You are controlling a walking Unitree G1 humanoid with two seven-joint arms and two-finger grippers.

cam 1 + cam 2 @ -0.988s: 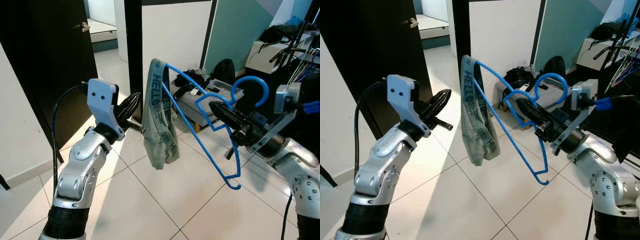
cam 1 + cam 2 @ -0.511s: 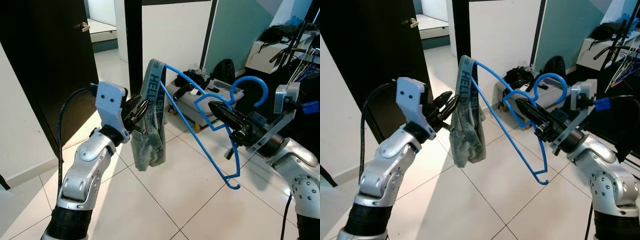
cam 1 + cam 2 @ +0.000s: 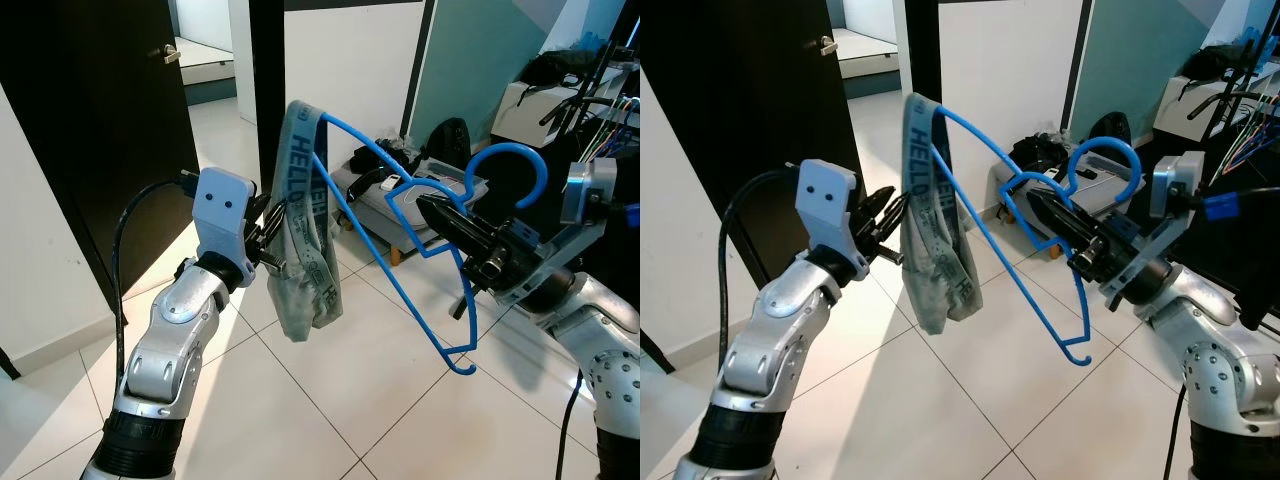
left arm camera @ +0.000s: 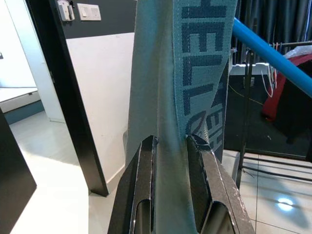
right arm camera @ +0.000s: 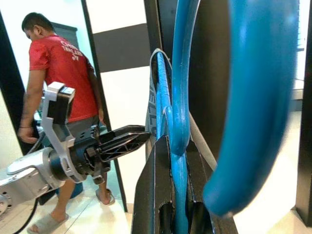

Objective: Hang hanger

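Observation:
A blue plastic hanger [image 3: 508, 153] is held out over the floor by my right gripper [image 3: 432, 211], which is shut on its neck just below the hook. In the right wrist view the hanger [image 5: 180, 73] runs up between that gripper's [image 5: 170, 142] fingers. A grey-blue garment [image 3: 305, 240] with a "HELLO" waistband hangs draped over the hanger's far end. My left gripper [image 3: 272, 232] is at the garment's left side, open around the cloth about halfway down. The left wrist view shows the garment [image 4: 195, 58] loose between the two parted black fingers [image 4: 146, 161].
A dark open door [image 3: 90, 120] stands at the left. Bags lie on a low grey bench on the white tile floor [image 3: 340, 400] behind the hanger. A rack with cables and hangers [image 3: 600, 110] is at the right. A person in a red shirt [image 5: 63, 63] stands beyond my left arm.
My left gripper moved right from beside the garment and opened around it. The hanger's far end with the garment has risen a little.

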